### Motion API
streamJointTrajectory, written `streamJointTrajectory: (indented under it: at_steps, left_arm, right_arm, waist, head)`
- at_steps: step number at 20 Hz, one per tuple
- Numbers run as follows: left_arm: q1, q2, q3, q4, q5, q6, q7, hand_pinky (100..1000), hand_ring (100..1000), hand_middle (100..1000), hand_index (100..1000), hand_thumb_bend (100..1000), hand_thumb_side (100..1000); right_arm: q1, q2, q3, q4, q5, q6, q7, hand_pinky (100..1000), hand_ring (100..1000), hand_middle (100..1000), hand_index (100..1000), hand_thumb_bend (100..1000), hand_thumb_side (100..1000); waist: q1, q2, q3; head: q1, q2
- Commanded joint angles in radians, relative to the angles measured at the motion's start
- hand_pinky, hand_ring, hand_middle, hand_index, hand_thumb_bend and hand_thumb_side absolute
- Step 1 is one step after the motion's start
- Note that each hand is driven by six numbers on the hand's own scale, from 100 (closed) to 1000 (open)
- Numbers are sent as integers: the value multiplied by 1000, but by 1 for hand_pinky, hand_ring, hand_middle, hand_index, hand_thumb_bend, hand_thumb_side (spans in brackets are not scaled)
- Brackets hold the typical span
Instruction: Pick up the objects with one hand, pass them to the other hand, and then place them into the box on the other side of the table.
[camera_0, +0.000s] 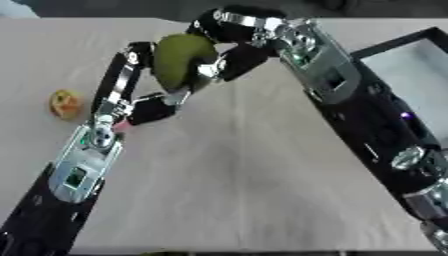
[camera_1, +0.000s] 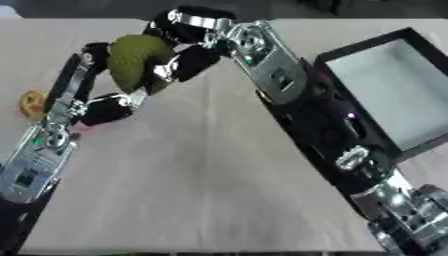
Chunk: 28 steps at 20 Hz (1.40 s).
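Black-and-silver humanoid arms

Matte black forearm casings; brushed silver wrist blocks with round joints and small green lights; left hand (camera_0: 131, 87) with slim black, silver-linked fingers; right hand (camera_0: 229, 37) black, chrome-banded; purple light on right forearm.

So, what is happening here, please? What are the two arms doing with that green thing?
The robot is in the middle of a handover above the table. Both hands meet at a green rounded object: the left hand reaches up from the left, and the right hand comes in from above with its fingers curled round it. A small yellow-orange object lies on the table at the left. The black-rimmed box waits at the right side, and nothing can be seen inside it.
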Motion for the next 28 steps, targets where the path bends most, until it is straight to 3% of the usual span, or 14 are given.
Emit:
streamJointTrajectory:
  at_steps: [1, 4, 8, 19, 20, 21, 25, 28]
  left_arm:
    - [-7, 27, 12, -15, -6, 31, 28, 708, 710, 660, 766, 657, 383]
    - [6, 43, 19, -13, -4, 59, 43, 729, 757, 723, 837, 780, 458]
    - [24, 70, 34, -11, 9, 79, 50, 731, 763, 732, 857, 814, 471]
    - [65, 180, 72, -30, 52, 110, 66, 731, 757, 719, 825, 786, 484]
    - [69, 191, 75, -34, 57, 114, 66, 731, 758, 721, 824, 728, 506]
    - [73, 204, 78, -38, 61, 117, 65, 732, 758, 721, 823, 787, 487]
    - [88, 251, 95, -59, 73, 129, 63, 735, 764, 730, 823, 782, 487]
    - [99, 277, 107, -78, 79, 136, 65, 736, 766, 735, 822, 778, 488]
  right_arm:
    - [-5, -43, -14, -46, -30, 24, -17, 856, 698, 486, 555, 100, 100]
    - [14, -79, -28, -83, -53, 43, -28, 855, 696, 487, 555, 100, 100]
    - [39, -130, -57, -121, -85, 67, -62, 855, 695, 486, 555, 100, 100]
    - [162, -346, -191, -193, -176, 111, -199, 856, 696, 489, 560, 100, 100]
    - [176, -368, -205, -195, -182, 111, -214, 856, 696, 489, 560, 100, 100]
    - [192, -393, -221, -194, -188, 110, -230, 856, 696, 490, 561, 100, 100]
    - [254, -486, -287, -173, -212, 101, -290, 856, 697, 489, 561, 100, 100]
    - [287, -537, -328, -138, -214, 90, -335, 855, 696, 489, 561, 100, 100]
  waist:
    - [5, -25, -3]
    - [6, -28, -8]
    - [8, -32, -18]
    - [21, -40, -40]
    - [22, -40, -40]
    - [24, -40, -41]
    - [27, -38, -42]
    - [30, -37, -43]
  head:
    - [-4, 3]
    - [-5, 5]
    - [-9, 9]
    - [-59, 7]
    - [-66, 6]
    - [-79, 2]
    - [-131, -15]
    - [-142, -23]
